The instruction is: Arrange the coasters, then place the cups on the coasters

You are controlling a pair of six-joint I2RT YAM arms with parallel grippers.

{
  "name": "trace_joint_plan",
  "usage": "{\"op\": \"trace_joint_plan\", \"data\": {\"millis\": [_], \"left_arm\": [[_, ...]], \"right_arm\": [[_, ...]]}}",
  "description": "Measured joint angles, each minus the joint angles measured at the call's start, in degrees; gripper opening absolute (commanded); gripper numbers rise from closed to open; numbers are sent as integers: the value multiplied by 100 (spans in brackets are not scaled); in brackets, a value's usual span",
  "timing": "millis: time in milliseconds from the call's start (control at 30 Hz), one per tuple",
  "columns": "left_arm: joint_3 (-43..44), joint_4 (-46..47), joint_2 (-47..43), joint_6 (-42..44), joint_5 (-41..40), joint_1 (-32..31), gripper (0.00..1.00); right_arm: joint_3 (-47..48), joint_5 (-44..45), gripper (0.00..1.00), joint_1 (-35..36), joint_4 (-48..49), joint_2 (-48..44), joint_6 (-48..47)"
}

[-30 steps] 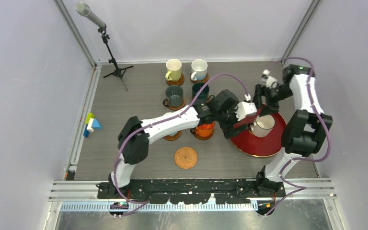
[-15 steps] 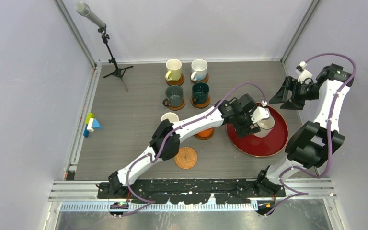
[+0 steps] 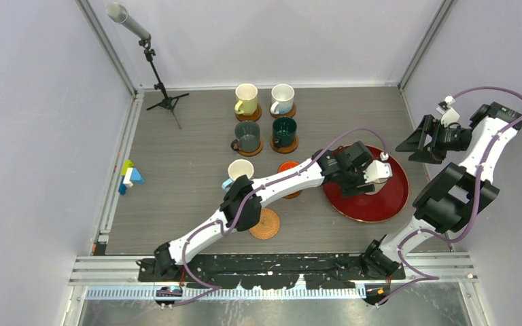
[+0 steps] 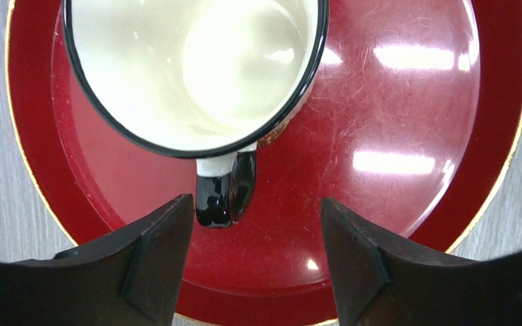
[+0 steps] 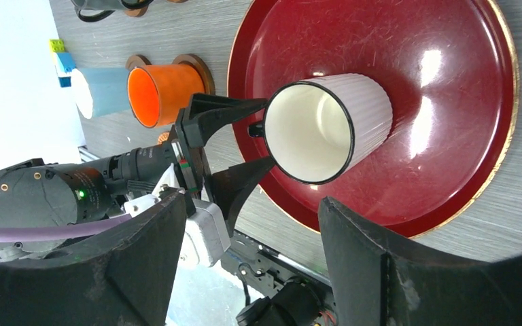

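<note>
1. The left pincer (image 4: 256, 204) is partly open and grips nothing. Its fingers stand either side of the dark handle (image 4: 224, 197) of the cream mug (image 4: 197, 68), one just beside it and the other apart.
2. The mug stands upright on the red tray (image 4: 414, 102), directly ahead of those fingertips.
3. The right pincer (image 5: 251, 204) gapes wide and empty, well apart from the mug in front of it.
4. The woven coaster (image 3: 264, 223) lies far behind the left pincer, by its arm's elbow.

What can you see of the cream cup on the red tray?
The cup is glossy cream, ceramic-looking, with a thin black rim, ribbed outer wall and dark handle. It is empty and stands upright on the red tray. Its handle sits between the open fingers of the left end effector, close to one; contact is unclear.
</note>
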Motion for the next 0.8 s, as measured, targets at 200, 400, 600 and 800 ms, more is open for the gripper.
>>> {"op": "trace_joint_plan", "data": {"millis": [200, 400, 600, 800], "left_arm": [[361, 46, 238, 33, -90, -59, 48], [452, 280, 385, 42, -173, -61, 35], [522, 472, 490, 11, -262, -55, 2], [468, 579, 476, -144, -284, -70, 0]], "right_arm": [[240, -116, 76, -199, -81, 72, -437], [404, -160, 76, -358, -87, 74, -669], [409, -157, 76, -398, -98, 76, -737], [409, -157, 76, -398, -101, 76, -754]]}}
